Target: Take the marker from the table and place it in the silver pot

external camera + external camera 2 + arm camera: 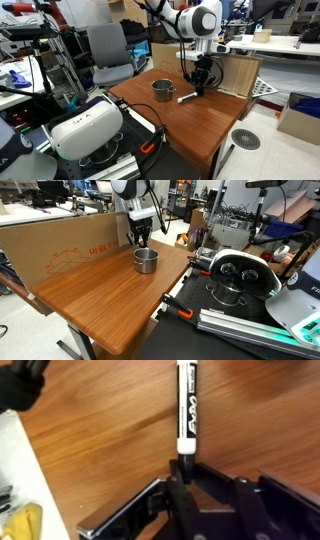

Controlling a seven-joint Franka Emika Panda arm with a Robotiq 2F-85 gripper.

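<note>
Marker (186,405): upper end cut off by top edge of wrist view; lower end hidden behind gripper (181,472) fingers; held in the grip. In an exterior view, marker beside silver pot (162,90) too small for detail. In an exterior view, area just behind silver pot (146,260) hidden by its wall; fingertips above pot too dark to separate.

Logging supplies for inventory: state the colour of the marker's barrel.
The marker barrel is white with black lettering, clearest in the wrist view.
</note>
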